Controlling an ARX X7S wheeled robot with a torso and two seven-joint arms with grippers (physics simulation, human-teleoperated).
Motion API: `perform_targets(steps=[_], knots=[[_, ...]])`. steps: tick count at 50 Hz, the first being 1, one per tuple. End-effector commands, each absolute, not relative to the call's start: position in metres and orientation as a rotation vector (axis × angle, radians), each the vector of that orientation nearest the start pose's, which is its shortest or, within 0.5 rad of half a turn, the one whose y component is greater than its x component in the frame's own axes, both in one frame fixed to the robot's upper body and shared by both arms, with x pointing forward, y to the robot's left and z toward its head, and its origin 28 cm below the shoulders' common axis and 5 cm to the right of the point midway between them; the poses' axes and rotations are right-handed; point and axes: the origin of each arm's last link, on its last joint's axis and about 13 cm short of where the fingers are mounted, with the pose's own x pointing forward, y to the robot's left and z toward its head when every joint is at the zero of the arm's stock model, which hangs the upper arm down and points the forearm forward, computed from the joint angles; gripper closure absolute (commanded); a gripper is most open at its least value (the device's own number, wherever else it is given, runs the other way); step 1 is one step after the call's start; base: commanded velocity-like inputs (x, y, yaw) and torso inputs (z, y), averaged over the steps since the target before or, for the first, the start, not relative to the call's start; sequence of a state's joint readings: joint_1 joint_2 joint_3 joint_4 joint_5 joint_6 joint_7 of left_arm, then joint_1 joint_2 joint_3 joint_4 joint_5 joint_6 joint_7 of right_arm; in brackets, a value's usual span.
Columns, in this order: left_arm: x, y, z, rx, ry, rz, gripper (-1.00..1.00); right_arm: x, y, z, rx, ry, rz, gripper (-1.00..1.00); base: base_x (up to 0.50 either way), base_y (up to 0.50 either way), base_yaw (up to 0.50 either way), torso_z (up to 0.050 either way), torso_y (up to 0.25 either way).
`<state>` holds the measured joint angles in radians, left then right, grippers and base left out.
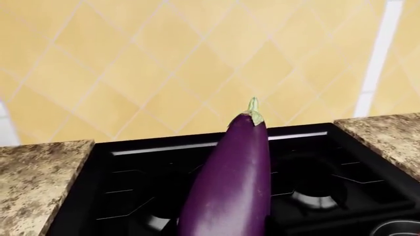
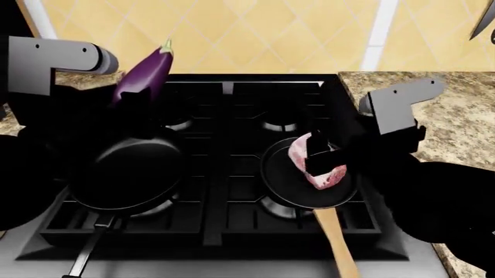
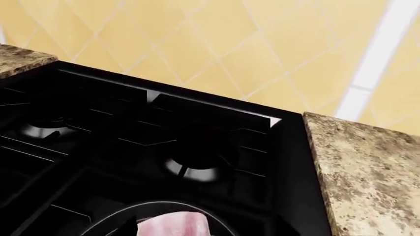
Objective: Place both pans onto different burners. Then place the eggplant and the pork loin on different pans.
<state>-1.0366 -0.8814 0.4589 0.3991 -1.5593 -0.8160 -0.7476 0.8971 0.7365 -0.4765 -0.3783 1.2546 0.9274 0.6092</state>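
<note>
The deeper pan (image 2: 127,174) with the long black handle sits on the stove's front left burner. The shallower pan (image 2: 275,174) with the wooden handle (image 2: 338,240) sits on the front right burner. My left gripper (image 2: 136,97) is shut on the dark-purple eggplant (image 2: 144,70), held tilted in the air above the back of the left pan. The eggplant fills the lower middle of the left wrist view (image 1: 233,182). My right gripper (image 2: 319,162) is open around the pink pork loin (image 2: 328,175), which lies in the right pan. The pork loin shows in the right wrist view (image 3: 174,225) inside the pan rim (image 3: 125,210).
The rear left burner (image 2: 179,123) and rear right burner (image 2: 280,125) are bare under the black grates. Speckled granite counter (image 2: 456,110) flanks the stove on both sides. A yellow tiled wall (image 2: 255,29) stands behind. A blade tip (image 2: 483,23) shows at top right.
</note>
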Motion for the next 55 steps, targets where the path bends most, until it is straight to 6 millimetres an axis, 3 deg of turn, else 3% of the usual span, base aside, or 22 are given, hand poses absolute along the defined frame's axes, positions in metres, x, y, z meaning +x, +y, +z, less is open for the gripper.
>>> perform_targets(steps=[1, 6, 13, 26, 34, 43, 55], knots=[[0.248, 0.262, 0.272, 0.009, 0.108, -0.148, 1.00, 0.252, -0.140, 0.269, -0.124, 0.032, 0.175, -1.00, 0.00, 0.00, 0.00, 0.000, 0.000], [0.253, 0.265, 0.273, 0.023, 0.134, -0.122, 1.00, 0.244, -0.147, 0.292, -0.109, -0.042, 0.134, -1.00, 0.00, 0.00, 0.00, 0.000, 0.000], [0.256, 0.270, 0.268, 0.063, 0.177, -0.088, 1.00, 0.242, -0.153, 0.302, -0.092, -0.080, 0.092, -1.00, 0.00, 0.00, 0.00, 0.000, 0.000], [0.249, 0.275, 0.254, 0.116, 0.244, -0.067, 1.00, 0.248, -0.154, 0.294, -0.082, -0.067, 0.086, -1.00, 0.00, 0.00, 0.00, 0.000, 0.000], [0.245, 0.281, 0.235, 0.113, 0.281, -0.044, 1.00, 0.253, -0.152, 0.289, -0.086, -0.051, 0.092, -1.00, 0.00, 0.00, 0.00, 0.000, 0.000], [0.226, 0.290, 0.238, 0.149, 0.306, -0.023, 1.00, 0.259, -0.149, 0.283, -0.082, -0.038, 0.104, -1.00, 0.00, 0.00, 0.00, 0.000, 0.000], [0.220, 0.294, 0.228, 0.155, 0.347, -0.009, 1.00, 0.263, -0.146, 0.277, -0.080, -0.024, 0.115, -1.00, 0.00, 0.00, 0.00, 0.000, 0.000]])
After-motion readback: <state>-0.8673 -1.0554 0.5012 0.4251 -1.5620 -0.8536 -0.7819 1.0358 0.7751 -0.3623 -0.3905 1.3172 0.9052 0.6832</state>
